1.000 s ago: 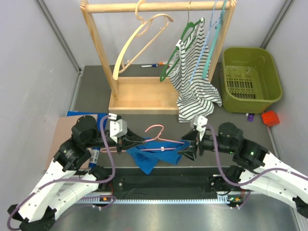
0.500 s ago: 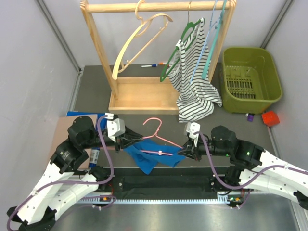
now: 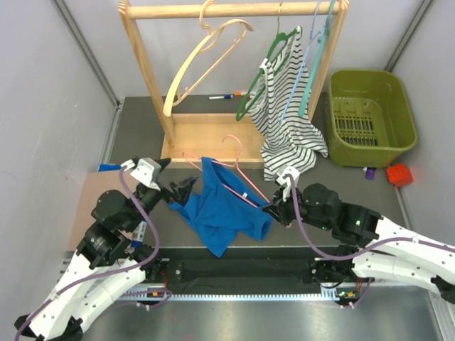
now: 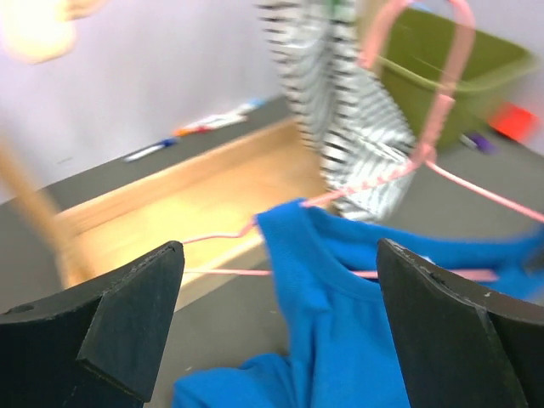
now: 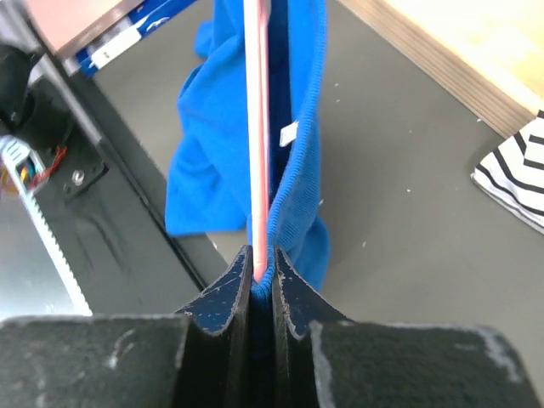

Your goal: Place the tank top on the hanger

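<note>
The royal-blue tank top point(image 3: 217, 213) hangs draped over the thin pink hanger point(image 3: 238, 181), which is tilted with its hook point(image 3: 233, 144) toward the wooden rack. My right gripper point(image 3: 276, 208) is shut on the hanger's right end, with a fold of blue fabric pinched beside the wire point(image 5: 257, 127). The right wrist view shows the tank top point(image 5: 212, 153) hanging down the wire away from the jaws. My left gripper point(image 3: 178, 183) stands wide open just left of the tank top, touching nothing. In the left wrist view the blue fabric point(image 4: 374, 323) and pink wire point(image 4: 442, 93) lie beyond its fingers point(image 4: 127, 314).
A wooden clothes rack point(image 3: 213, 138) stands behind, holding a cream hanger point(image 3: 206, 57) and a striped top point(image 3: 288, 121) on a green hanger. A green basket point(image 3: 370, 110) and a red block point(image 3: 399, 174) sit at right. Markers point(image 3: 226, 96) lie at the back, a brown board point(image 3: 92, 195) at left.
My left gripper opened, let go and drew back to the left. My right gripper shut on the hanger's right end and held it, so the tank top now hangs from it nearer the rack.
</note>
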Controlling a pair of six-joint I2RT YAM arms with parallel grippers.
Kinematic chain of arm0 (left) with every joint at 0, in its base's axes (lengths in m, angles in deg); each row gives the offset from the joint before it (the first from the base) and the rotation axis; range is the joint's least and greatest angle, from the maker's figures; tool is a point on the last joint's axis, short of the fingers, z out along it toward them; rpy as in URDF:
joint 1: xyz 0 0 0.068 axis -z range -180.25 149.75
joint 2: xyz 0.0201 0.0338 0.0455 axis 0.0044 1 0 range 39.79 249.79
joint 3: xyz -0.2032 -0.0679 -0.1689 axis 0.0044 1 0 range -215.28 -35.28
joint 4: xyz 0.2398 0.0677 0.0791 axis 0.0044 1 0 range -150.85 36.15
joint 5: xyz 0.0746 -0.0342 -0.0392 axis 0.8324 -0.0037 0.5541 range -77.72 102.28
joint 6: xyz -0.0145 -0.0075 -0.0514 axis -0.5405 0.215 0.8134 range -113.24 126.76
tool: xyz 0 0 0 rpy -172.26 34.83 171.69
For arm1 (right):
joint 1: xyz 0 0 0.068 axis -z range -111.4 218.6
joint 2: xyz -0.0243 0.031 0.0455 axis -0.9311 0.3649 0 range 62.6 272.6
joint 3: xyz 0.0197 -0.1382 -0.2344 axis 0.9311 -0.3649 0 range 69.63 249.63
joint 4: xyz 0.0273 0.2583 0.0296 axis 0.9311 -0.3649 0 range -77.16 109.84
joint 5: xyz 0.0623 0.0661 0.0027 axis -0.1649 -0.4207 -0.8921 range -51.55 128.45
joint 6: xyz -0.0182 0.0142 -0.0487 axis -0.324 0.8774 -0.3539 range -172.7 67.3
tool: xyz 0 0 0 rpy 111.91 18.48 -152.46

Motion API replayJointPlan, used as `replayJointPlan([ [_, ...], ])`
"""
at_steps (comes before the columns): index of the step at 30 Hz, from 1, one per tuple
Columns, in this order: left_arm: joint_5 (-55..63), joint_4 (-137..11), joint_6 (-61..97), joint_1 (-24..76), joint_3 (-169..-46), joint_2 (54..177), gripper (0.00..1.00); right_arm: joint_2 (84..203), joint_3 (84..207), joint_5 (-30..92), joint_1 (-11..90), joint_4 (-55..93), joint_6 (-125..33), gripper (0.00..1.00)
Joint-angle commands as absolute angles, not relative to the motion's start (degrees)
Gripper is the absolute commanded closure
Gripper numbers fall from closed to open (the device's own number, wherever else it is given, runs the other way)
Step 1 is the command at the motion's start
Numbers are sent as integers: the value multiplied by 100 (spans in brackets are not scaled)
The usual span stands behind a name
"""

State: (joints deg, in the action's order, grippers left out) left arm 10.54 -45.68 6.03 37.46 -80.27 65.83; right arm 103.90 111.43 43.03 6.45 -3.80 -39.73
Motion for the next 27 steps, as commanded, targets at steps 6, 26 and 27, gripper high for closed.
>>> replayJointPlan([
  [6, 3987, -5707, 1107, 3754, -7308, 5553, 1, 11532, 12077, 7153, -1030, 1043, -2547, 100],
  [26, 4383, -5593, 1133, 3754, -7132, 5631, 1, 14029, 14959, 9356, -920, 199, -762, 100],
  [27, 4383, -5593, 1124, 3754, -7123, 5622, 1, 14151, 15031, 9364, -866, 217, -727, 100],
])
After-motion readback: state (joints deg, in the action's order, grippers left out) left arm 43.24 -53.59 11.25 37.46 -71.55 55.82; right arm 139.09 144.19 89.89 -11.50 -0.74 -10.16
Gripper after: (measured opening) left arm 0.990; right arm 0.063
